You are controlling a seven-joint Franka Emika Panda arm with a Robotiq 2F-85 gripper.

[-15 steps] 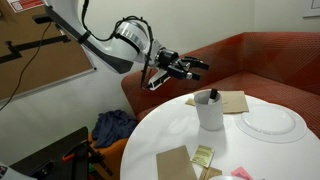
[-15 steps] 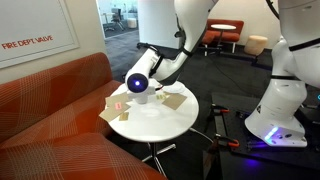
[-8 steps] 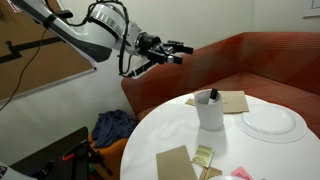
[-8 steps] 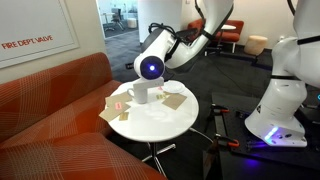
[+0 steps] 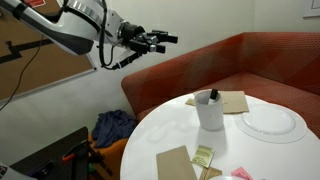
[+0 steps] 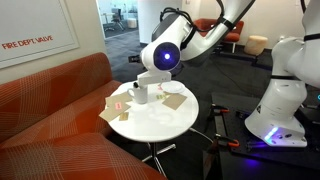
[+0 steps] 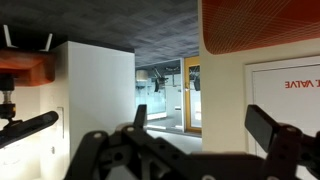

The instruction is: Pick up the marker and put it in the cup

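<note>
Only the black cap of the marker (image 5: 213, 96) shows, poking out of the top of the cup (image 5: 210, 114); the rest is hidden inside. The cup stands on the round white table (image 5: 165, 128), just left of the plate (image 5: 270, 123). The arm is raised high over the table, with the gripper (image 5: 157, 40) pointing roughly level to the right. Its fingers (image 7: 265, 127) are spread wide and hold nothing, and the wrist view shows only the room beyond.

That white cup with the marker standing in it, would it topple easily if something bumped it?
Probably fairly tippy: the cup is taller than wide, and the marker pokes out above its rim. It looks light, so a low push may just slide it across the smooth table.
</note>
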